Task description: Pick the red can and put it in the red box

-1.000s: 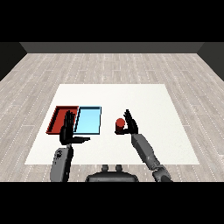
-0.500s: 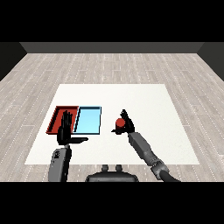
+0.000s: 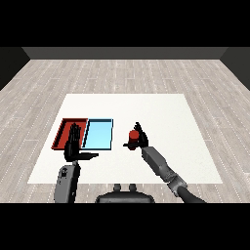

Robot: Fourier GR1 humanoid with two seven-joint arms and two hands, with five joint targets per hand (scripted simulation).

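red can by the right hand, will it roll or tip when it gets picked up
The small red cylindrical can stands upright on the white table, so it probably won't roll unless knocked over. It looks narrow for its height, so a sideways nudge might tip it. The black right hand is against its side, fingers curling round it, and its rigid-looking shape should hold in a wrap-around grasp.

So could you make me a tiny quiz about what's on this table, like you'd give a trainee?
1. True or false: the red can already lies in the red tray.
2. Which robot hand is at the can: A) left B) right?
3. Fill in: the tray beside the red one is light ____.

Key: 1 false, it stands on the table right of the light blue tray. 2 B, the right robot hand; the left robot hand is open. 3 blue.
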